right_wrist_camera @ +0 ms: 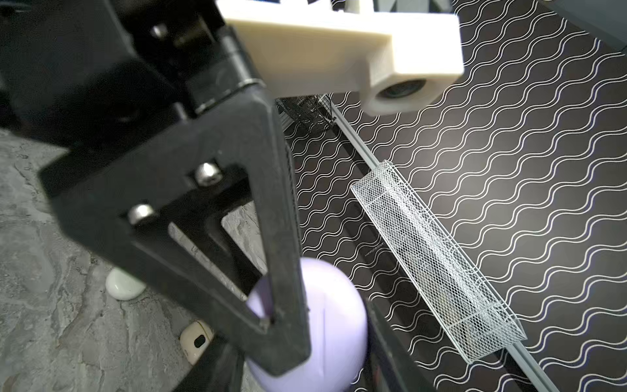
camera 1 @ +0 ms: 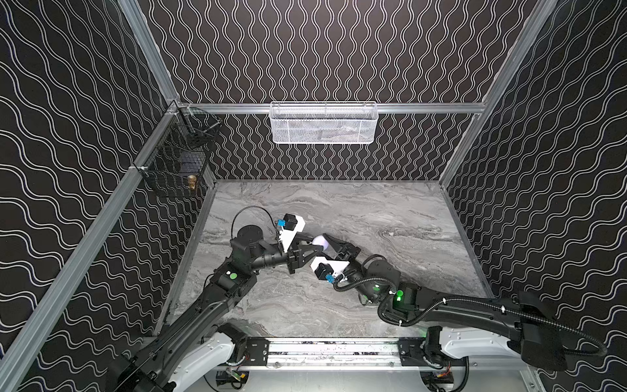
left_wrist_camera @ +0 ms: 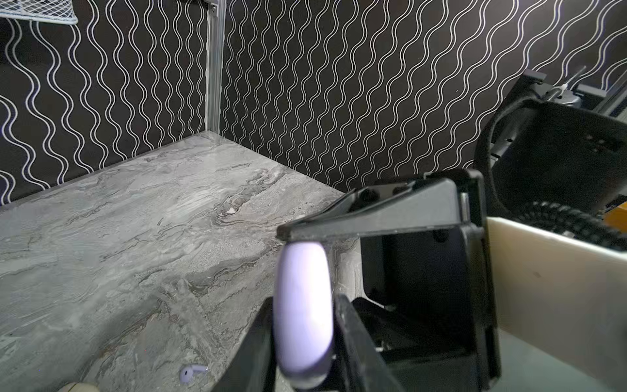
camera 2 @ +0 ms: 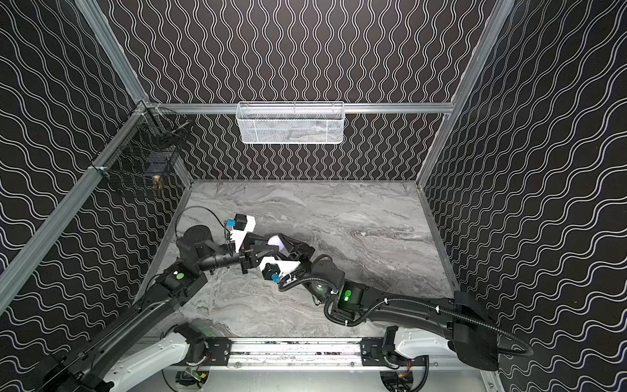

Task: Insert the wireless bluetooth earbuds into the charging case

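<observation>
While the lavender charging case (left_wrist_camera: 302,325) hangs in the air, one lavender earbud (left_wrist_camera: 191,371) lies loose on the marble table (camera 1: 373,220) below it, outside any case; other earbuds can't be made out. Left claw (left_wrist_camera: 303,302) is clenched on the lavender charging case, one finger on each broad face. Right claw (camera 1: 328,245) grasps the same case from the opposite side, one finger (left_wrist_camera: 373,217) pressing its top end. In both top views the two claws meet nose to nose at mid-table, left of centre. White case (right_wrist_camera: 124,285) and cream case (right_wrist_camera: 196,341) sit on the table underneath, near each other. White mesh basket (camera 1: 324,124) hangs on the back rail, black wire basket (camera 1: 176,159) on the left one.
</observation>
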Controlling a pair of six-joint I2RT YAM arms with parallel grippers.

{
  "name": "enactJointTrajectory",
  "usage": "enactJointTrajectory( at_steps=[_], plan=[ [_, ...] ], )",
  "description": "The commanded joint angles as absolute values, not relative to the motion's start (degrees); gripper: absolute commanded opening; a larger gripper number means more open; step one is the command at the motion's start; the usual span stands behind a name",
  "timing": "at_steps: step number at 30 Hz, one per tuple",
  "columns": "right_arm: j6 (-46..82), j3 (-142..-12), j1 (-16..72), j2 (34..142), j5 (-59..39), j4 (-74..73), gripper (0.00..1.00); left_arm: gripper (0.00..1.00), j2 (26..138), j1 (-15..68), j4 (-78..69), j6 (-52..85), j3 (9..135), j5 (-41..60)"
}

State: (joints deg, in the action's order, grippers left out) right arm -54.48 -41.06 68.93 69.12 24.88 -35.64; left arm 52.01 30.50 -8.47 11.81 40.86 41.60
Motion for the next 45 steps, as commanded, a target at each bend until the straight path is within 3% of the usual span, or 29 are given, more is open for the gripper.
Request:
enactJointTrajectory(
  at_steps=[1, 7, 16, 23, 26, 29, 45],
  plan=[
    [-54.0, -41.7, 69.0, 69.0, 24.4, -39.8, 0.30, 0.25, 52.3, 30.8, -8.3, 10.3, 41.3, 44.0],
    [-52.7, -41.6, 69.2, 68.0, 22.4, -38.6, 0.30, 0.21, 53.0, 30.9, -8.7, 10.3, 41.5, 44.6],
    [-52.6, -41.8, 69.4, 67.9, 21.8, -38.3, 0.31, 0.30, 53.5, 31.0, -8.7, 10.4, 41.4, 44.4],
    [-52.8, -41.8, 69.4, 68.5, 23.5, -39.8, 0.31, 0.15, 53.8, 31.0, -8.4, 10.1, 41.5, 44.5],
    [-52.7, -42.0, 69.4, 68.4, 23.7, -39.9, 0.31, 0.29, 53.6, 31.0, -9.1, 10.4, 41.4, 44.8],
    [-52.9, -42.0, 69.4, 68.4, 24.7, -39.9, 0.31, 0.37, 53.0, 31.0, -8.5, 10.2, 41.2, 44.4],
    [-56.3, -40.8, 69.4, 67.6, 27.6, -41.4, 0.32, 0.35, 54.8, 31.4, -6.1, 8.5, 42.8, 44.9]
  ],
)
